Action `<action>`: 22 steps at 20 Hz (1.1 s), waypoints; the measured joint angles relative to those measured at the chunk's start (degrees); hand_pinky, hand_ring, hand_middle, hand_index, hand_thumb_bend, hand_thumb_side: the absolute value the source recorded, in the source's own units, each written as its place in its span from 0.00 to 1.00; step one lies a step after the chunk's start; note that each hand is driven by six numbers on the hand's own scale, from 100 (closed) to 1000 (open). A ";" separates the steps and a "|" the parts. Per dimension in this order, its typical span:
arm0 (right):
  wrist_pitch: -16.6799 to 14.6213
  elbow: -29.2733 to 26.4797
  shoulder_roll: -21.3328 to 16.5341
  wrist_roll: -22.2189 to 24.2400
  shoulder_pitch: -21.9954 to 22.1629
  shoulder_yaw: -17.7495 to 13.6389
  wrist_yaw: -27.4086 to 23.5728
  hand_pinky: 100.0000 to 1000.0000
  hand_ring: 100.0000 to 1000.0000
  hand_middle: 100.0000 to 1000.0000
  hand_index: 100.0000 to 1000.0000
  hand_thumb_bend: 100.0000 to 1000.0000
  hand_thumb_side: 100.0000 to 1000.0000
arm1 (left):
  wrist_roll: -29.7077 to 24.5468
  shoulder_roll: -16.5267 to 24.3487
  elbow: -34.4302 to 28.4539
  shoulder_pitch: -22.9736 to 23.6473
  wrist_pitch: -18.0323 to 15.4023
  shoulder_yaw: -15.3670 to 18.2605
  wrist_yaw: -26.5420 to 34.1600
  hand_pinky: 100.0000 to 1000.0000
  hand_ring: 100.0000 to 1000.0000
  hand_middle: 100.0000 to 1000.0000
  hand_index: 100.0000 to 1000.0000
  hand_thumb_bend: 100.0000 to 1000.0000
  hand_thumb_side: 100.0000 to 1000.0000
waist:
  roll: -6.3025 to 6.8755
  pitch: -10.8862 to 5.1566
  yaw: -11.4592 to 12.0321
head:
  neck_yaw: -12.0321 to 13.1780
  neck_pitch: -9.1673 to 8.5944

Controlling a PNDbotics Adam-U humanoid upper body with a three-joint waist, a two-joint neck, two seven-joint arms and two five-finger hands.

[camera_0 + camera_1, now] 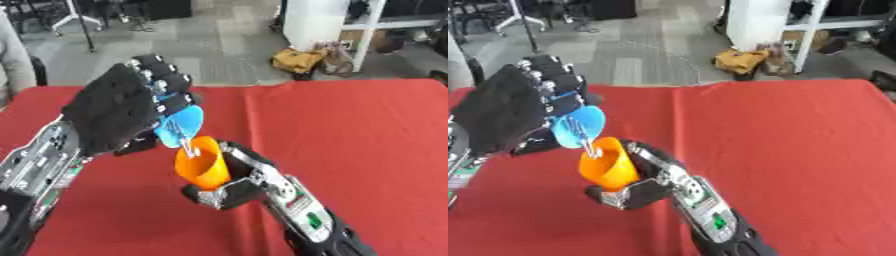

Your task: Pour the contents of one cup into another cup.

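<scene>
Both eyes sit in the head, looking steeply down and forward over the red bench (pixel 350 130), close above the work. Grey floor (pixel 219 45) and white shelving (pixel 815 25) fill the upper band of each frame. The 2 views share nearly everything; the right eye view shows the scene shifted toward the left of the frame.
</scene>
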 measured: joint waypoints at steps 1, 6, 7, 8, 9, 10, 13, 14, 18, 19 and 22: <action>0.00 0.00 0.00 0.00 0.00 0.00 0.00 0.67 0.36 0.65 0.73 0.25 0.00 | 0.00 0.00 0.00 0.00 0.00 -0.07 -0.05 0.36 0.32 0.28 0.60 0.57 0.00 | 0.01 0.00 0.00 | -0.02 0.00; 0.00 0.01 0.00 0.01 0.00 0.00 0.00 0.67 0.36 0.65 0.73 0.25 0.00 | 0.08 0.00 0.00 -0.01 0.09 -0.11 -0.43 0.36 0.32 0.28 0.60 0.58 0.00 | 0.09 0.00 0.00 | -0.09 0.00; 0.00 0.01 0.00 0.01 0.00 0.00 0.00 0.67 0.36 0.65 0.73 0.25 0.00 | 0.09 0.00 0.00 -0.01 0.10 -0.11 -0.47 0.36 0.32 0.28 0.60 0.58 0.00 | 0.12 0.00 0.00 | -0.11 0.00; 0.00 0.01 0.00 0.01 0.00 0.00 0.00 0.67 0.36 0.65 0.73 0.25 0.00 | 0.10 0.00 0.00 -0.01 0.11 -0.11 -0.49 0.36 0.32 0.28 0.60 0.58 0.00 | 0.14 0.00 0.00 | -0.12 0.00; 0.00 0.01 0.00 0.01 0.00 -0.01 0.00 0.67 0.36 0.65 0.73 0.25 0.00 | 0.10 0.00 0.00 -0.01 0.11 -0.11 -0.51 0.36 0.32 0.28 0.60 0.58 0.00 | 0.14 0.00 0.00 | -0.14 0.00; 0.00 0.01 0.00 0.01 0.00 -0.01 0.00 0.67 0.36 0.65 0.73 0.25 0.00 | 0.10 0.00 0.00 -0.01 0.11 -0.11 -0.53 0.36 0.32 0.28 0.60 0.58 0.00 | 0.14 0.00 0.00 | -0.15 0.00; 0.00 0.01 0.00 0.01 0.00 -0.01 0.00 0.67 0.36 0.65 0.73 0.25 0.00 | 0.10 0.00 0.00 -0.01 0.11 -0.11 -0.66 0.36 0.32 0.28 0.60 0.58 0.00 | 0.16 0.00 0.00 | -0.17 0.00; 0.00 0.01 0.00 0.01 0.00 -0.01 0.00 0.67 0.36 0.65 0.73 0.25 0.00 | 0.11 0.00 0.00 -0.01 0.12 -0.11 -0.67 0.36 0.32 0.28 0.60 0.58 0.00 | 0.17 0.00 0.00 | -0.18 0.00; 0.00 0.01 0.00 0.01 0.00 -0.01 0.00 0.67 0.36 0.65 0.73 0.25 0.00 | 0.11 0.00 0.00 -0.01 0.12 -0.12 -0.77 0.36 0.32 0.28 0.60 0.58 0.00 | 0.28 0.00 0.00 | -0.22 0.00; 0.00 0.02 0.00 0.01 0.00 -0.01 0.00 0.67 0.36 0.65 0.73 0.25 0.00 | 0.11 0.00 0.00 -0.01 0.12 -0.12 -0.80 0.36 0.32 0.28 0.60 0.58 0.00 | 0.28 0.00 0.00 | -0.23 0.00; 0.00 0.02 0.00 0.01 0.00 -0.01 0.00 0.67 0.36 0.65 0.73 0.25 0.00 | 0.13 0.00 0.00 -0.01 0.14 -0.12 -0.90 0.36 0.32 0.28 0.60 0.58 0.00 | 0.29 0.00 0.00 | -0.31 0.00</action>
